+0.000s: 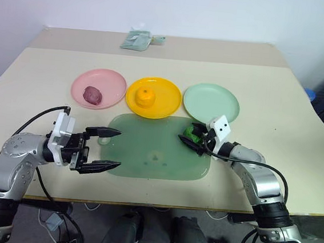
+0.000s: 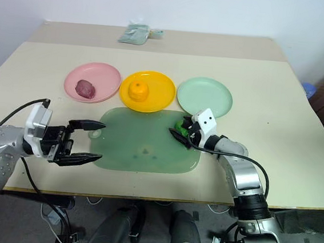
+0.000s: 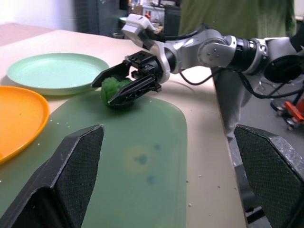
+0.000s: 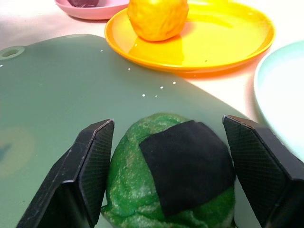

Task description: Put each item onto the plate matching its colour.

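The green-and-black ball (image 4: 171,185) rests on the right end of the translucent green mat (image 1: 153,155), just short of the bare mint green plate (image 1: 211,102). My right gripper (image 1: 189,134) is closing on the ball, one black finger on each side. The orange fruit (image 1: 146,97) sits on the yellow-orange plate (image 1: 167,102). On the pink plate (image 1: 114,82) lies the dark red-purple lump (image 1: 92,94). Level over the mat's left edge, my left gripper (image 1: 119,149) points right and is open, holding nothing.
A folded greenish packet (image 1: 141,39) lies at the back of the beige table (image 1: 278,110). The three plates stand in a row just behind the mat. Bare tabletop lies to the right of the mint plate and to the left of the pink one.
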Robot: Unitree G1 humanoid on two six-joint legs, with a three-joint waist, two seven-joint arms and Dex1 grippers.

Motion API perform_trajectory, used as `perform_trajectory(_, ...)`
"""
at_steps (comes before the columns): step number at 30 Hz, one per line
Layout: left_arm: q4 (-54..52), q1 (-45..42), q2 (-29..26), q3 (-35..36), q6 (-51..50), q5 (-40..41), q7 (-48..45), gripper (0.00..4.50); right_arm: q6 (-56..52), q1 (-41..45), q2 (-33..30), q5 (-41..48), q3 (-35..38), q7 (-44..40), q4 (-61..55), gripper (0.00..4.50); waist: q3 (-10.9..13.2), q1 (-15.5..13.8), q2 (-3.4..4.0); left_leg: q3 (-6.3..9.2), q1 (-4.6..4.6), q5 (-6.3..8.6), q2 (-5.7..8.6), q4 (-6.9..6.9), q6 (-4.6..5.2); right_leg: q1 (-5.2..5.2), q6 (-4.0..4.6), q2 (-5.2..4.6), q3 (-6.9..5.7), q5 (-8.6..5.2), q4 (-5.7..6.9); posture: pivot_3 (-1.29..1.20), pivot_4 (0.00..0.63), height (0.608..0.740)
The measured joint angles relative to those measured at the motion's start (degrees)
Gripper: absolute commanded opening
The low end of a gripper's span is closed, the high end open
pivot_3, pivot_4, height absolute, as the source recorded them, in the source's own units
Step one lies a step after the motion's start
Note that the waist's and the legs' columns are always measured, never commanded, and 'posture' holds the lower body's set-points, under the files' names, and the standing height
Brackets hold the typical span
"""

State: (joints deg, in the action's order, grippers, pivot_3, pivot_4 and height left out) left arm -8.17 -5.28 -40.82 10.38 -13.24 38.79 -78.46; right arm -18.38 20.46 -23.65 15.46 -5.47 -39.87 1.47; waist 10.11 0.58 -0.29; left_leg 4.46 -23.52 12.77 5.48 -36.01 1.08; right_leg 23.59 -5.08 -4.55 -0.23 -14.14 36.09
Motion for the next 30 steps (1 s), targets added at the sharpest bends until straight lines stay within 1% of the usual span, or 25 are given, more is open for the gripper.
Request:
perform_trajectory(2,0.0,0.2,0.6,0.0,0.1,0.0,0.7,4.5,0.0,1.0,0.0,0.1,0.3,0.0,0.0,3.74,0.0,0.0,0.01,0.0,0.0,0.0,0.0,0.0,0.0,0.0,0.0,0.01,0.0,0.0,0.0,0.0,0.15,0.74)
perform_trajectory(5,0.0,0.4,1.0,0.0,0.4,0.0,1.4,4.5,-0.1,2.5,0.1,0.7,1.1,-0.4,0.1,2.92,0.0,0.0,0.02,0.0,0.0,0.0,0.0,0.01,0.0,0.0,0.0,0.01,0.0,0.0,0.0,0.0,0.15,0.74)
perform_trajectory(20,-0.2,3.4,1.1,0.1,2.8,-0.2,1.6,4.5,-1.4,2.2,0.1,1.0,1.4,-3.3,1.1,2.92,0.0,0.0,0.06,0.0,0.0,0.02,0.0,0.03,-0.04,0.01,0.01,0.0,0.0,-0.01,-0.01,0.0,0.15,0.74)
perform_trajectory(23,-1.0,3.5,1.1,0.1,2.8,-0.2,1.9,4.5,-1.7,2.1,0.1,0.8,1.3,-3.3,1.1,3.7,0.0,0.0,0.06,0.0,0.0,0.04,0.0,0.03,-0.07,0.01,0.01,0.0,0.0,-0.01,-0.01,0.0,0.15,0.74)
perform_trajectory(25,-1.4,3.5,1.1,0.0,2.8,-0.2,2.2,4.5,-2.0,1.6,0.1,0.4,1.1,-3.2,1.3,4.48,0.0,-0.1,0.07,0.0,0.0,0.04,0.0,0.02,-0.07,0.05,0.01,-0.01,0.0,-0.01,-0.02,0.0,0.15,0.74)
perform_trajectory(30,-2.2,3.9,1.1,0.0,2.7,-0.2,3.0,4.5,-2.1,0.8,0.2,-1.0,0.1,-2.5,1.5,4.48,0.0,0.0,0.07,0.0,0.0,0.04,0.0,0.04,-0.06,0.04,0.01,0.0,0.0,-0.01,-0.02,0.0,0.15,0.74)
